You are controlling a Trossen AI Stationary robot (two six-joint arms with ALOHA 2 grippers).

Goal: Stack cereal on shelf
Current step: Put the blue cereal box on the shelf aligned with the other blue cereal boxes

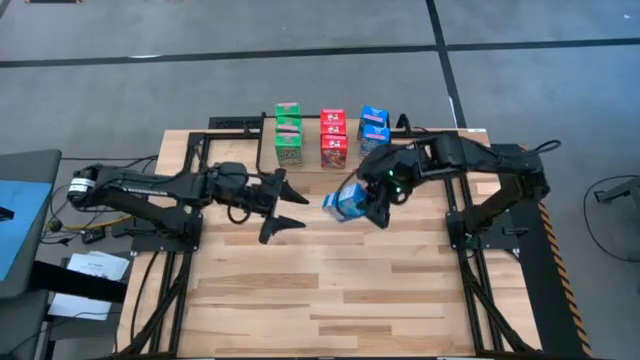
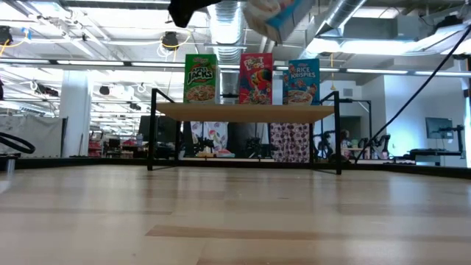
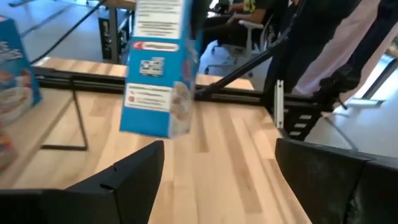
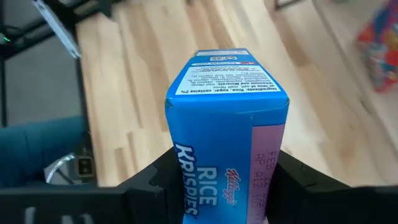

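Carry step: right gripper (image 1: pixel 372 205) clamped on a blue cereal box (image 1: pixel 348 204), airborne just in front of the shelf (image 2: pixel 243 111) — next, lift it onto the shelf in front of the blue row. Left gripper (image 1: pixel 290 208) spread, empty, further left.

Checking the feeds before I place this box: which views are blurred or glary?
Left wrist view: the held blue box is motion-smeared. Right wrist view: its label reads sharp, the tabletop behind soft. Low view: ceiling lights glare; shelf clear.

Three green boxes (image 1: pixel 288 133), three red boxes (image 1: pixel 333 137), three blue boxes (image 1: pixel 373 127).
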